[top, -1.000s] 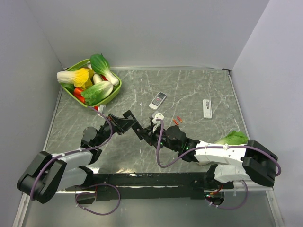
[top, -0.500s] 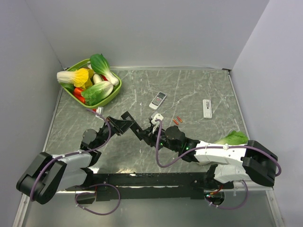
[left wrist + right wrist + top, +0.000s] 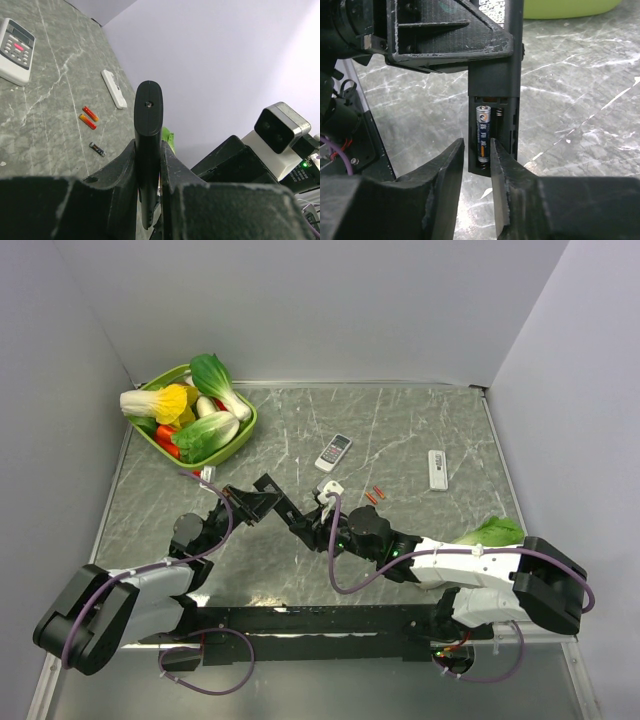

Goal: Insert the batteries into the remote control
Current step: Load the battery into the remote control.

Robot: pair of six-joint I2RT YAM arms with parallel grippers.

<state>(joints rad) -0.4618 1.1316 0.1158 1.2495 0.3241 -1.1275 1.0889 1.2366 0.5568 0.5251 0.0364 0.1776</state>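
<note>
My left gripper [image 3: 148,152] is shut on a black remote control [image 3: 148,120] and holds it edge-up above the table; it also shows in the top view [image 3: 262,498]. In the right wrist view the remote [image 3: 495,85] has its battery compartment open, with one dark battery [image 3: 484,132] lying in the left slot and a bare spring beside it. My right gripper [image 3: 477,147] is just in front of that slot, jaws a little apart either side of the battery's lower end. Two orange-red batteries [image 3: 89,117] and one dark battery [image 3: 97,149] lie on the table.
A white remote [image 3: 334,450] and a slim white piece [image 3: 437,469] lie further back on the marble table. A green basket [image 3: 245,430] of toy vegetables stands at the back left. A green leafy toy [image 3: 490,532] lies beside the right arm.
My left gripper and the black remote have barely moved. The right gripper stays at the compartment.
</note>
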